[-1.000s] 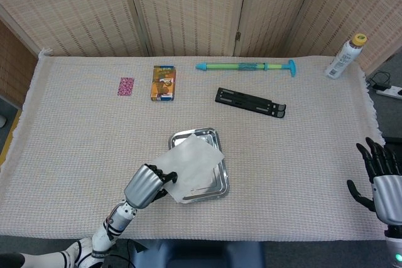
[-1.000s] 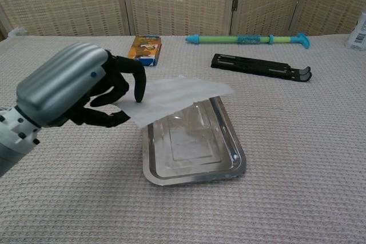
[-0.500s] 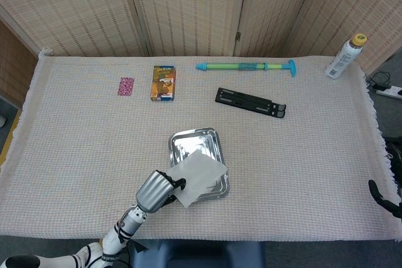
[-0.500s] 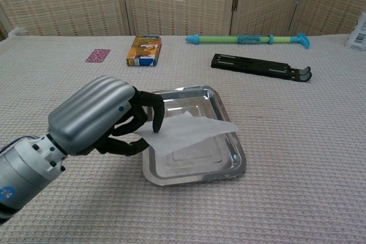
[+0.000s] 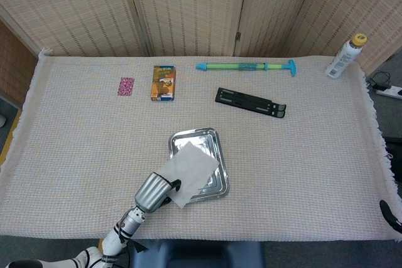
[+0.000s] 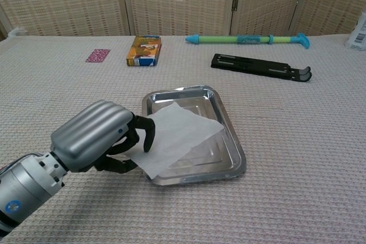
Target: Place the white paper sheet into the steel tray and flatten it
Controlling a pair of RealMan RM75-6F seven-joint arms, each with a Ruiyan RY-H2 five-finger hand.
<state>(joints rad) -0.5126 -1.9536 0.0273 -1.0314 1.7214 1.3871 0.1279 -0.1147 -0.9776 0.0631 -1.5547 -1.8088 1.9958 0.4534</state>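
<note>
The white paper sheet (image 5: pixel 187 169) (image 6: pixel 178 134) lies tilted over the front left part of the steel tray (image 5: pixel 196 136) (image 6: pixel 189 98). Its near corner hangs past the tray's front left rim, and its far edge dips into the tray. My left hand (image 5: pixel 152 192) (image 6: pixel 96 137) pinches the sheet's near left edge between thumb and fingers, just outside that corner of the tray. Of my right hand (image 5: pixel 385 210), only a dark sliver shows at the bottom right edge of the head view, so its fingers cannot be read.
Along the far side of the cloth-covered table lie a pink packet (image 5: pixel 125 86), an orange box (image 5: pixel 163 83), a green and blue stick (image 5: pixel 245 66) and a black folding stand (image 5: pixel 250 102). A white bottle (image 5: pixel 344 56) stands at the far right corner.
My left hand has lowered the sheet from above the tray until it drapes over the tray's front left part. My right hand has risen, almost out of the head view.
</note>
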